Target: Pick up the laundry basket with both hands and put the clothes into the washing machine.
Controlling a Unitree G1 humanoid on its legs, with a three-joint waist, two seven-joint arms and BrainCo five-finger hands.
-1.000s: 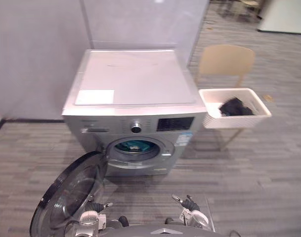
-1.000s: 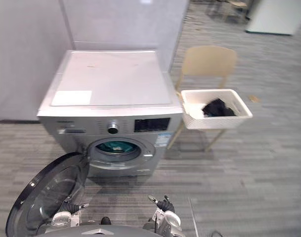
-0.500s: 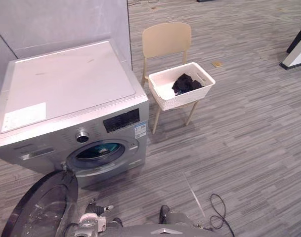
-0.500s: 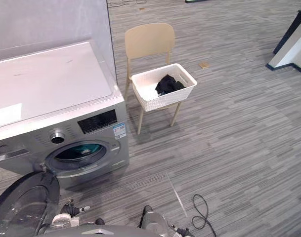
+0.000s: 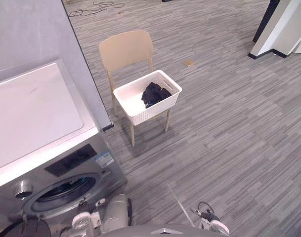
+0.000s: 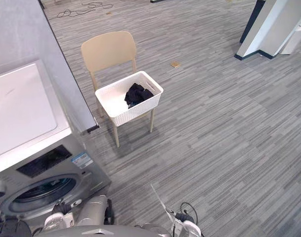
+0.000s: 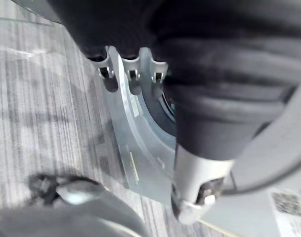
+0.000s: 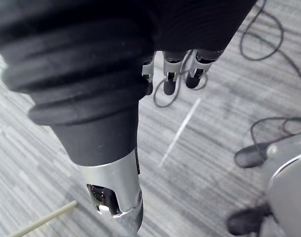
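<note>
Basket [image 5: 151, 112] with clothes [image 5: 152, 93] on far chair [image 5: 125, 49], well apart from left hand [image 7: 195, 190] and right hand [image 8: 116, 195]; fingers apparently relaxed, empty, left tips obscured.

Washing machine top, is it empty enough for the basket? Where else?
Yes, the washing machine's white top is bare, beside the grey wall. The floor right of the chair is open too. The chair seat is full: the basket with dark clothes covers it.
</note>
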